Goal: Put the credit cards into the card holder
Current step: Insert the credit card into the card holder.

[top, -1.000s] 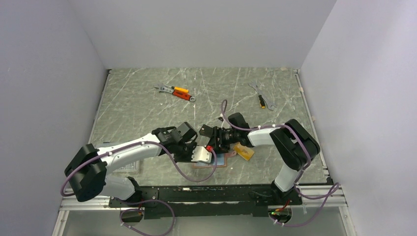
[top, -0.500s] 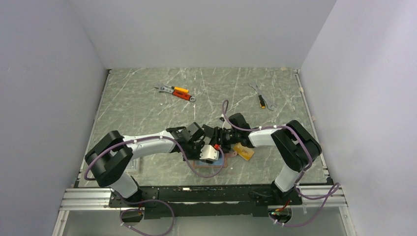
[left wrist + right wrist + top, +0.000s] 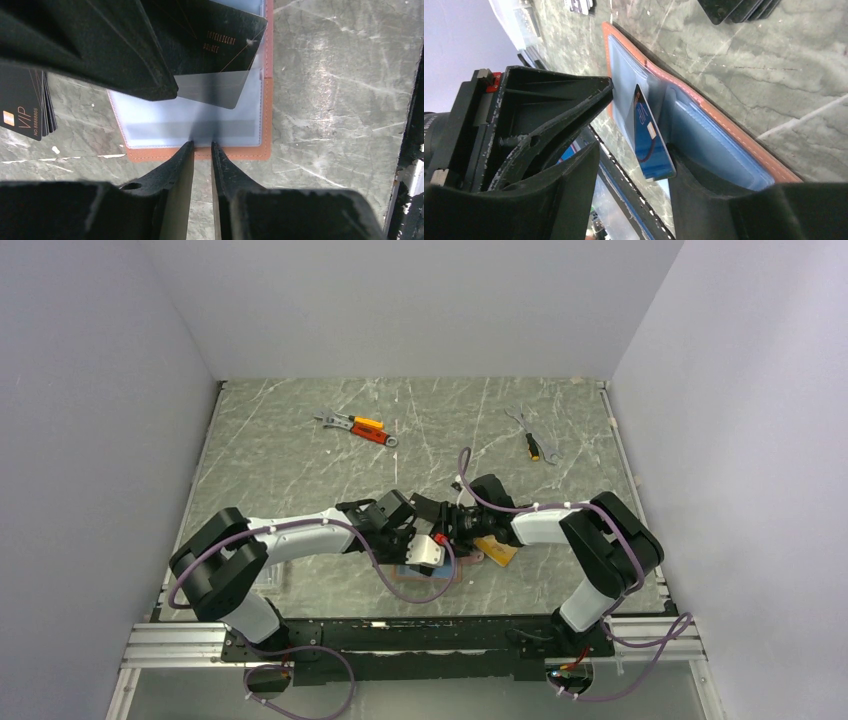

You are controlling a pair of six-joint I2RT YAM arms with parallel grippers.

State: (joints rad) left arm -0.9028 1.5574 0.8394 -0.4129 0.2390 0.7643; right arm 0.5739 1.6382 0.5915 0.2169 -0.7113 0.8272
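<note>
Left gripper [image 3: 200,146] nearly closed, nipping clear sleeve [image 3: 165,122] of card holder [image 3: 267,120], lying open flat on table [image 3: 340,100]. Black card [image 3: 220,40] tilted, long axis slanting corner-first into sleeve; right gripper [image 3: 634,157] straddles it, grip unclear tbh.

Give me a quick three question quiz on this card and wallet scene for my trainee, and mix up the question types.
1. True or false: the card holder lies folded shut.
2. The card partly inside the clear sleeve is: A orange, B black, C silver.
3. Short answer: what is the left claw pinching?
Key: 1 false; 2 B; 3 the clear sleeve's edge.
</note>
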